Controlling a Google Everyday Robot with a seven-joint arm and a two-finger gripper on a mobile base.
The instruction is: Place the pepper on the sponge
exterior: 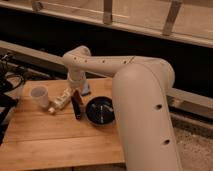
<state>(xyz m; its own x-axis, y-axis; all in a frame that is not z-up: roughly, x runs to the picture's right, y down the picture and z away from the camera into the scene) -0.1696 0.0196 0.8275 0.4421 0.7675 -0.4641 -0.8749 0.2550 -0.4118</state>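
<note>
Hanging claw, pepper just beneath it; sponge beside

Cup, bottle, bar and bowl lie left to right, hand and sponge just behind the bar.

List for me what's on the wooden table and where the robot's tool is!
tool: low over the table, between the bottle and the sponge
pepper: dark red, right at the tool, just left of the sponge, not on it yet
sponge: pale blue-grey, partly hidden by the arm
cup: white, upright, at the left
bottle: cream, lying on its side beside the cup
black bar: lying between bottle and bowl
bowl: dark, right of the bar
table: wooden
</note>
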